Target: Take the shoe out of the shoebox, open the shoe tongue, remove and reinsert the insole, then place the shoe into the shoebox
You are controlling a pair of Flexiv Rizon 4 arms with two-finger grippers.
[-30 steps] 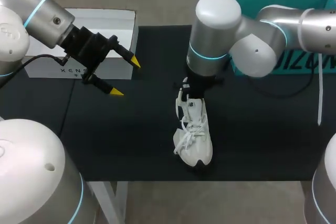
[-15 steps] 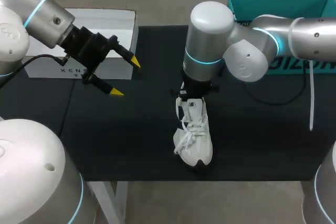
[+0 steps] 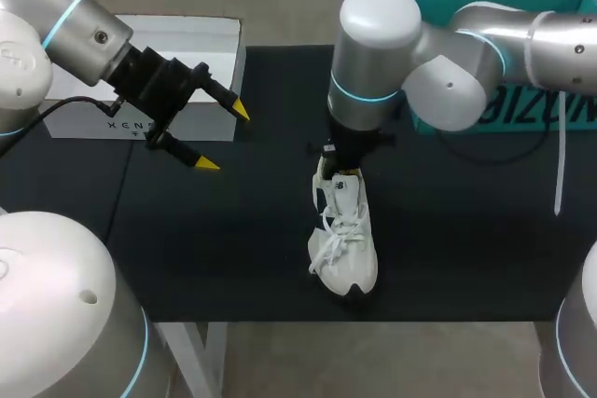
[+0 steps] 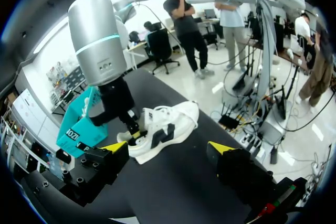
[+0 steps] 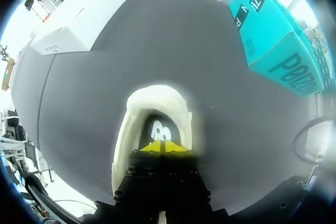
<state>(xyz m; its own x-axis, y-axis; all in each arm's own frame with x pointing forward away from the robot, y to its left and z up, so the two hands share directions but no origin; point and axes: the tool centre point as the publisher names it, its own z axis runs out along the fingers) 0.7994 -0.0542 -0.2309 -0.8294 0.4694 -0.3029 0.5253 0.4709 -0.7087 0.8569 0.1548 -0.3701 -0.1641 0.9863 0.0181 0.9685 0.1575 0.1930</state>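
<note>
Down inside the collar of the white sneaker (image 3: 347, 240), my right jaws are sitting pinched narrow, the yellow tips (image 5: 152, 147) meeting each other just above the printed insole (image 5: 157, 129). I cannot tell whether they are gripping any of it. The sneaker is standing on its sole on the black surface (image 3: 466, 230), toe pointing toward me, well apart from both the teal shoebox (image 3: 504, 6) and the white box (image 3: 187, 44). My left jaws are hanging wide and holding nothing, just beside the white box and well away from the shoe.

What is worrying me most is that nothing is pinning the shoe down. If the right jaws start pulling on the insole, I am expecting the whole sneaker to come up with it or tip onto its side, because the left arm is not bracing it. A thin pinch on the insole edge is also risking a slip or a crease. The laces (image 3: 328, 247) are lying across the tongue, so I am judging the throat too tight for the insole to come out cleanly.
</note>
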